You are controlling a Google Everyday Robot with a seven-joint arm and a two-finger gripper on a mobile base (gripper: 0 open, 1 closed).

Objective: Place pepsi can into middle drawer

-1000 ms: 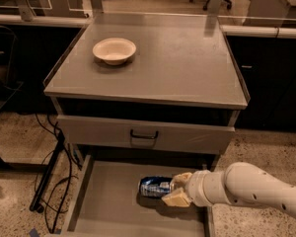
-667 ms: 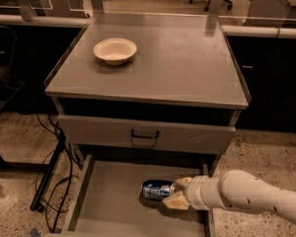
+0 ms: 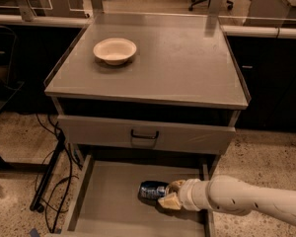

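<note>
The pepsi can lies on its side on the floor of the open middle drawer, right of its centre. It is blue with silver towards its right end. My gripper reaches in from the right on a white arm. Its tan fingers sit around the can's right end, one above and one below. The can seems to rest on the drawer floor.
A cream bowl sits at the back left of the cabinet top. The drawer front above, with a dark handle, is closed and overhangs the open drawer. Cables hang at the cabinet's left. Speckled floor lies around.
The can and gripper have stayed at about the same spot in the drawer. The view is unchanged, and the arm sits a little lower.
</note>
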